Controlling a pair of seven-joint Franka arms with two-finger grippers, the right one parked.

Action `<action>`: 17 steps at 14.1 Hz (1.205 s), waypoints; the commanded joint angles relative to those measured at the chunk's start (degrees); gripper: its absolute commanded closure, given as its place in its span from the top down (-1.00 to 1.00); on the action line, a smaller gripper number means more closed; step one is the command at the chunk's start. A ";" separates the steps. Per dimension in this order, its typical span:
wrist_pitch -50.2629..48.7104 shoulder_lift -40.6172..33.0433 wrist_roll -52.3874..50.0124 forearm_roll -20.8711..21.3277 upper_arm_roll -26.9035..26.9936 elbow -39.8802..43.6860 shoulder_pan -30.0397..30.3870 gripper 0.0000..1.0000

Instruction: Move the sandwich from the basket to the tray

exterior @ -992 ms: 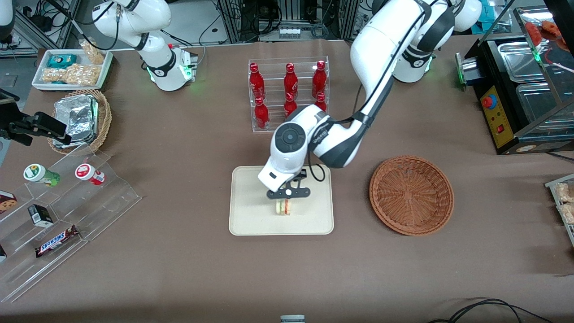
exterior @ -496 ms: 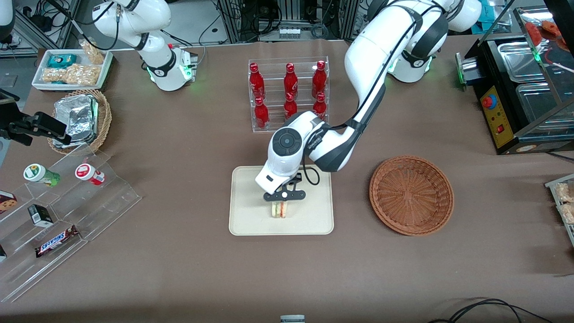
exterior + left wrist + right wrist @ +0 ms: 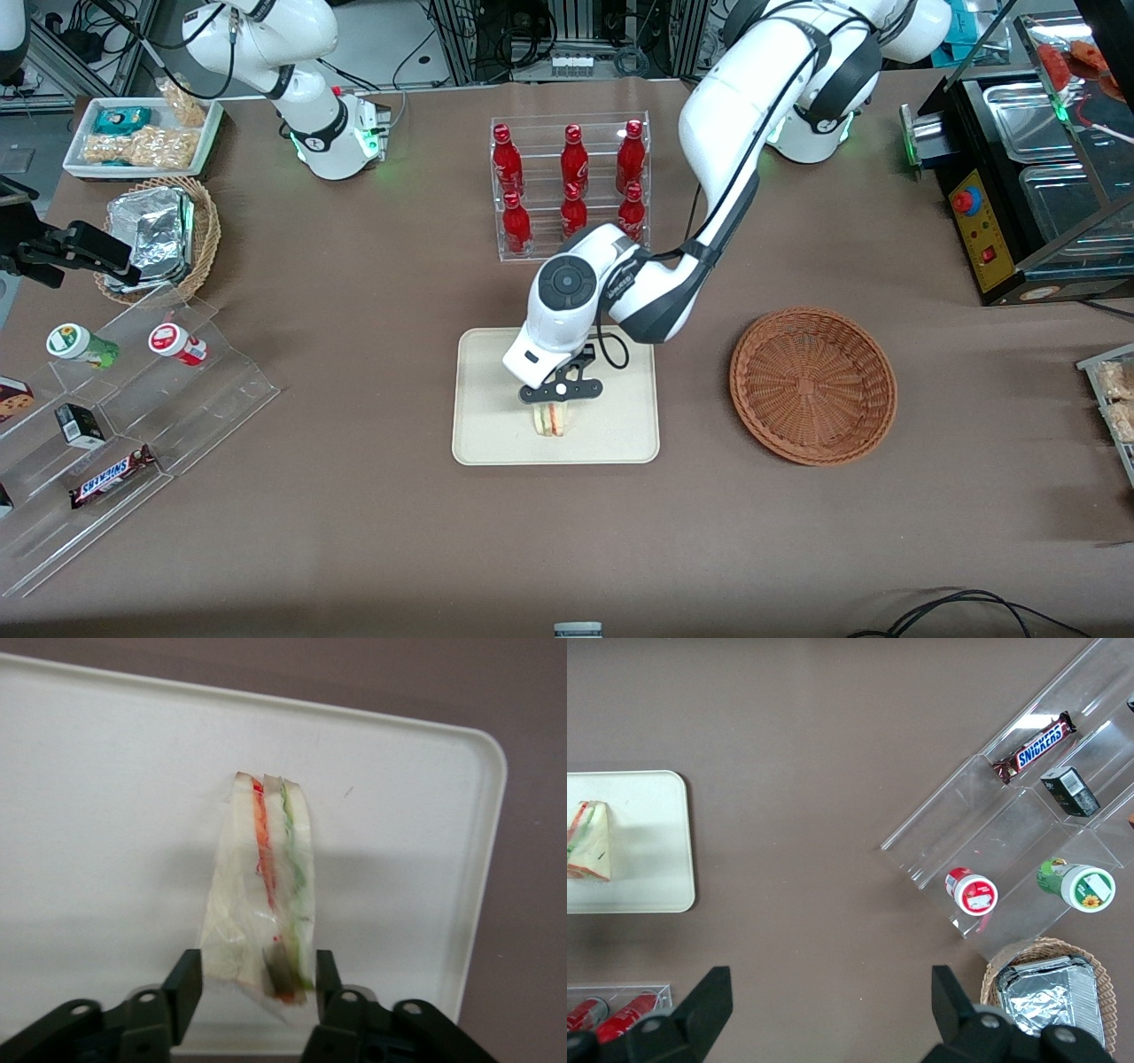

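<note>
Pale sandwich (image 3: 263,895) striped orange-red and green, cream tray (image 3: 483,425), reddish-brown woven basket (image 3: 813,385).

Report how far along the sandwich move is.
Done: the sandwich is out of the basket, which holds nothing, and lies on the tray. In hand: the tool sits low over the tray, its open fingers on either side of the sandwich's end with gaps showing. Left: lifting the arm clear.

The end effector (image 3: 555,409) lowered the sandwich (image 3: 551,419), apparently onto the tray (image 3: 487,425).
</note>
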 commanded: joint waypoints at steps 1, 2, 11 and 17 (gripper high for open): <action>-8.46 -7.69 -1.06 0.81 0.55 -0.76 0.12 1.00; -11.01 -9.98 -1.06 0.90 0.89 -1.02 0.12 1.00; -23.26 -24.48 5.18 -0.86 15.65 -14.00 0.38 1.00; -19.74 -34.51 15.99 -1.30 24.18 -27.65 0.38 1.00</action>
